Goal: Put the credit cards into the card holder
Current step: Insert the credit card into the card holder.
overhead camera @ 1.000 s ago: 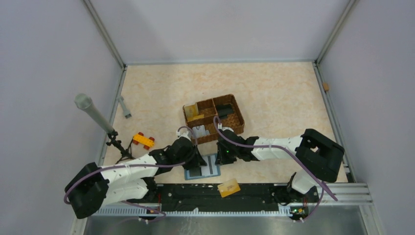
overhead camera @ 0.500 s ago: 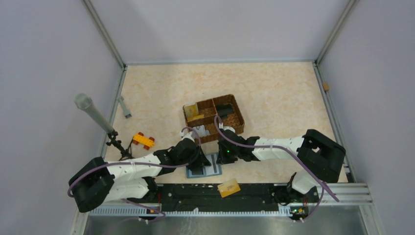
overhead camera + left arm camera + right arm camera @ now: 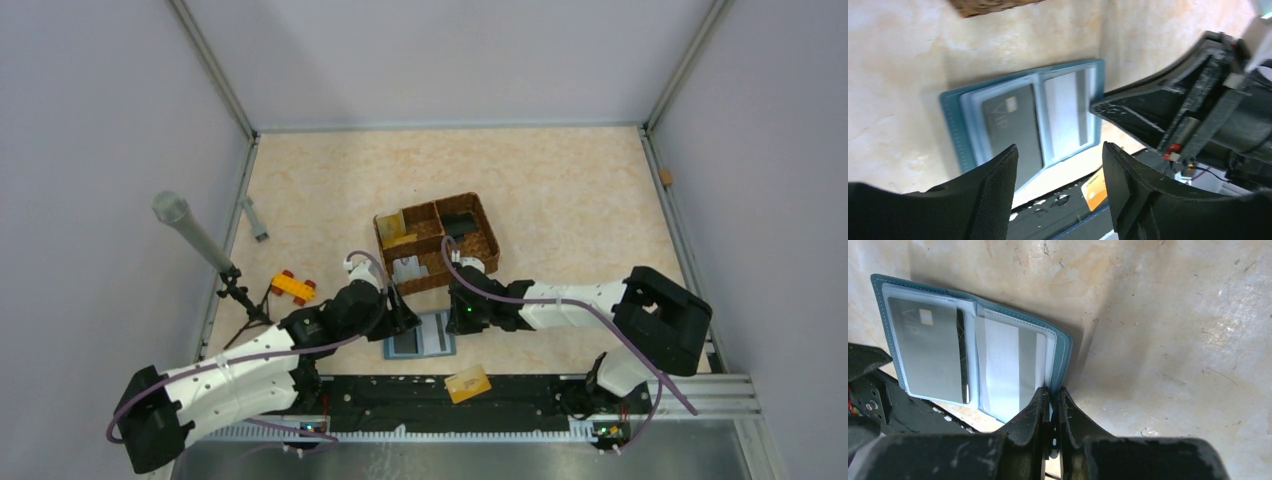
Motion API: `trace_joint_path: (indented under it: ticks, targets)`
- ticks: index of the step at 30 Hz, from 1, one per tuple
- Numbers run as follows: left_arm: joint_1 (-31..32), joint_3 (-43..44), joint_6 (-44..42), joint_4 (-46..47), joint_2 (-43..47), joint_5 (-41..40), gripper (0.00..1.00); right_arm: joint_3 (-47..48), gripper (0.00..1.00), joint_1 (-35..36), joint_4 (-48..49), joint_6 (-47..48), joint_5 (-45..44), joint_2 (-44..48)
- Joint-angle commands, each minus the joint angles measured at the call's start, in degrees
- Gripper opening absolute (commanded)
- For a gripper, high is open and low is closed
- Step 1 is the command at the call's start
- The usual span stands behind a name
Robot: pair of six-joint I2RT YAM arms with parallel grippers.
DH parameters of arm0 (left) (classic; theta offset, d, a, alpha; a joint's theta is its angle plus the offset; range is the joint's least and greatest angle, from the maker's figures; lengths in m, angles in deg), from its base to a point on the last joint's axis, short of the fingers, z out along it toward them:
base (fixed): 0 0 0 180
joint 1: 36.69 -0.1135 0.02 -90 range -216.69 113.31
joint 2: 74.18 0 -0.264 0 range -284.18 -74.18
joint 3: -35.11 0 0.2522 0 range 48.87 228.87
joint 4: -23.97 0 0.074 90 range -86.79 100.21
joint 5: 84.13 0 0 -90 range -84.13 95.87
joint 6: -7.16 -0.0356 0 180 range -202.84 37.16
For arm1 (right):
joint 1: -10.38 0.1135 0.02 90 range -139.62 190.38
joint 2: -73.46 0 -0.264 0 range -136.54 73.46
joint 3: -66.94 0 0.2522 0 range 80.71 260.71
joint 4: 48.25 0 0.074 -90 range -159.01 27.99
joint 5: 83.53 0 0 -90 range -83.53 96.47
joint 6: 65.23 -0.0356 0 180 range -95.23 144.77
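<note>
The teal card holder (image 3: pixel 420 336) lies open on the table near the front edge. A grey credit card (image 3: pixel 1012 127) sits in its left pocket (image 3: pixel 930 356). The right pocket shows a white face with a grey stripe (image 3: pixel 1013 367). My left gripper (image 3: pixel 1060 162) hovers open over the holder's back left part, with nothing between its fingers. My right gripper (image 3: pixel 1051 396) is shut on the holder's right edge (image 3: pixel 453 322). An orange credit card (image 3: pixel 467 383) lies on the black rail in front, also seen between the left fingers (image 3: pixel 1094 188).
A brown wicker basket (image 3: pixel 437 240) with compartments stands just behind the holder. A yellow-and-red toy block (image 3: pixel 293 287) lies to the left, beside a microphone on a small tripod (image 3: pixel 192 232). A grey bar (image 3: pixel 254 218) lies at the back left.
My left gripper has opened and risen from the holder, leaving the grey card in the left pocket. The right gripper has kept its pinch on the holder's edge.
</note>
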Motion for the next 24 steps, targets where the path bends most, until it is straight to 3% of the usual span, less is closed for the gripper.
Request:
trace_joint_path:
  ticks: [1, 12, 16, 24]
  targets:
    - [-2.4, -1.0, -0.8, -7.5, 1.3, -0.4, 0.64, -2.9, 0.00, -0.8, -4.0, 1.4, -3.9, -0.3]
    - [-11.1, -3.7, -3.0, -14.0, 8.0, 2.5, 0.61, -5.3, 0.00, -1.8, -1.9, 1.2, -2.8, -0.7]
    - [-14.4, -6.5, -2.9, -12.4, 10.3, 8.0, 0.54, -5.6, 0.00, -2.1, -1.6, 1.2, -2.6, -0.7]
    - [-15.6, -10.0, -1.2, -8.6, 12.3, 11.2, 0.38, -5.7, 0.00, -2.3, -1.1, 1.2, -2.1, -1.3]
